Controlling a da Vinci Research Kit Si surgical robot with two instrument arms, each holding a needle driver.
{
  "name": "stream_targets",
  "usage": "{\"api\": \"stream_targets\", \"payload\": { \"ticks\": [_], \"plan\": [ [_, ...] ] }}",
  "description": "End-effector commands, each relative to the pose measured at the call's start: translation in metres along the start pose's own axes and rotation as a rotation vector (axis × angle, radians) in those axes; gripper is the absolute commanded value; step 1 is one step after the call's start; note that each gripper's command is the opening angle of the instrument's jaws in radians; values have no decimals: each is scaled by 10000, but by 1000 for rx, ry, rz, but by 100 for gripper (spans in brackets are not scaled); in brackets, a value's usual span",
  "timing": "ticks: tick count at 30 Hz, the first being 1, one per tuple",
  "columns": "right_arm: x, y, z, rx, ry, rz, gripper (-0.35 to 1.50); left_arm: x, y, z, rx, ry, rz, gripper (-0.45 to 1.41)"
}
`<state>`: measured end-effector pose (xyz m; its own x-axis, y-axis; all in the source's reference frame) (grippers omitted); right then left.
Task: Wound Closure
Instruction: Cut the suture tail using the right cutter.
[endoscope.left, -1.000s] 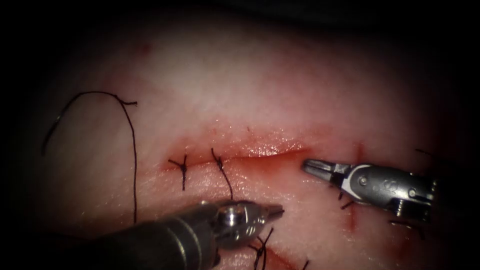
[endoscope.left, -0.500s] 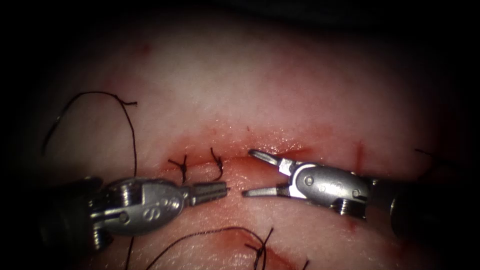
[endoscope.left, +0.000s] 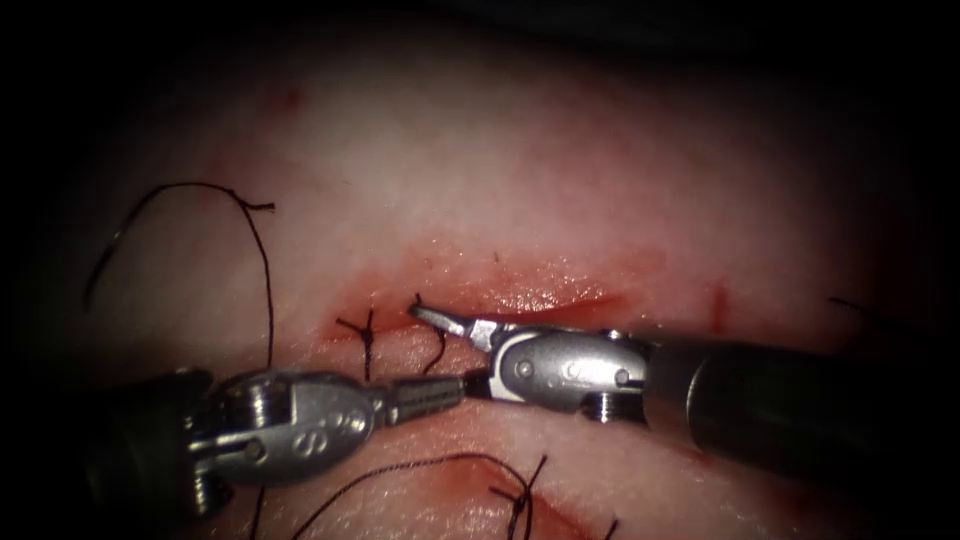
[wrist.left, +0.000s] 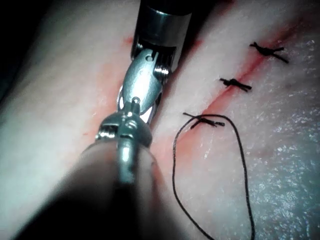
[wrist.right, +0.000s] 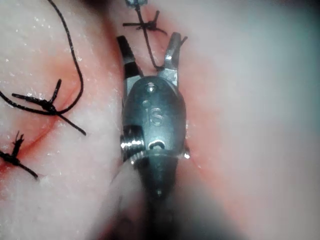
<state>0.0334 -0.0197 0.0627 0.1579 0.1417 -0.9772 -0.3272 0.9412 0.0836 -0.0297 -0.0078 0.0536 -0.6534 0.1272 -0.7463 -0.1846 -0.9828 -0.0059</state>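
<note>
**Right now: open jaws astride a thread tail at the cut's left end**

The cut (endoscope.left: 545, 303) lies glistening with red fluid (endoscope.left: 520, 290) across the tissue (endoscope.left: 520, 170). Near its left end a short thread tail (endoscope.left: 438, 345) stands up beside a finished stitch (endoscope.left: 367, 335). The right gripper (wrist.right: 149, 40) is spread open and holds nothing, one jaw on either side of that tail. The left gripper (endoscope.left: 452, 385) is closed just below and seems to pinch the tail's lower end, though the overlap hides the contact. Neither holds the needle.

To my eye, good work here means keeping the tail taut and closing on thread alone, clear of the knot and tissue. A loose thread loop (endoscope.left: 270, 290) lies further left.
</note>
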Motion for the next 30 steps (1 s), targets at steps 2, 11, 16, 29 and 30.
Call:
{"api": "stream_targets", "payload": {
  "ticks": [2,11,16,29,30],
  "plan": [
    [-5,-6,19,3,4,-3,135,2,-2,8,2,0,0,-45],
    [-7,-3,29,-6,1,-14,130,4,3,12,-1,-14,4,-45],
    [-4,-2,32,-7,0,-17,130,2,10,17,-14,-23,11,-45],
    [-19,-7,34,-18,-61,6,-35,3,17,11,-19,-23,16,-45],
    [-19,-7,33,-17,-61,6,-35,3,17,9,-20,-22,17,-45]
  ]
}}
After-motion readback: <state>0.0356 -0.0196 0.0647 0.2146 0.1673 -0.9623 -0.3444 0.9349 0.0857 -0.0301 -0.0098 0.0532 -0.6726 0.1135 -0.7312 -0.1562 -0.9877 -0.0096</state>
